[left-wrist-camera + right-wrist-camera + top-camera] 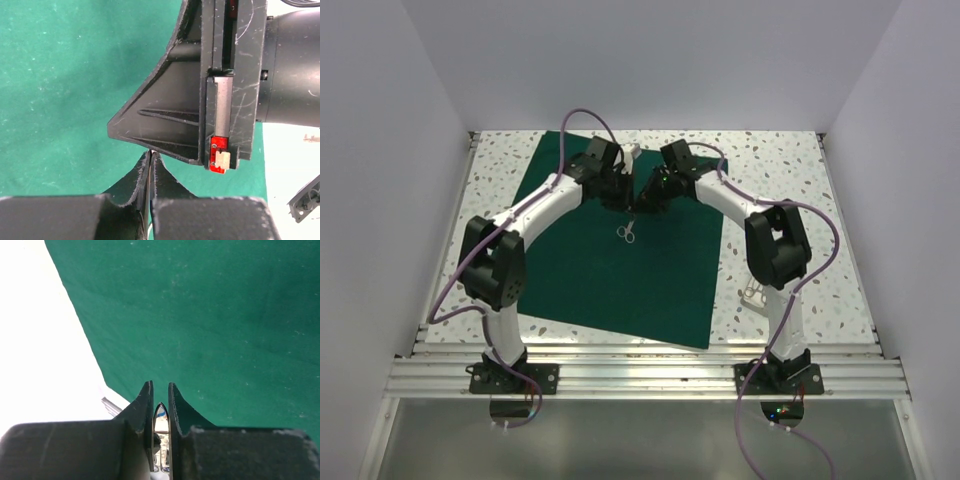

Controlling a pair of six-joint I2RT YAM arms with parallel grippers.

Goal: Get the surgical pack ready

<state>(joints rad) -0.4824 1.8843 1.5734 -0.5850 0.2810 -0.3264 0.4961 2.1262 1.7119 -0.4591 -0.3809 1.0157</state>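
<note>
The dark green drape (620, 270) lies flat on the speckled table. Steel scissors (628, 232) hang above it near the middle. Both arms reach to the far centre and their grippers meet tip to tip above the drape. My left gripper (149, 155) is shut on a thin pale item whose kind I cannot tell; a pale end (633, 152) sticks out beyond it. My right gripper (160, 387) is shut on the steel scissors (161, 415) held deep between its fingers. The right gripper's body (200, 115) sits right in front of the left fingertips. Gauze and sachet are out of view.
A small pale tray (755, 297) sits on the bare table beside the right arm's base, off the drape's right edge. White walls close in the table on three sides. An aluminium rail (640, 375) runs along the near edge.
</note>
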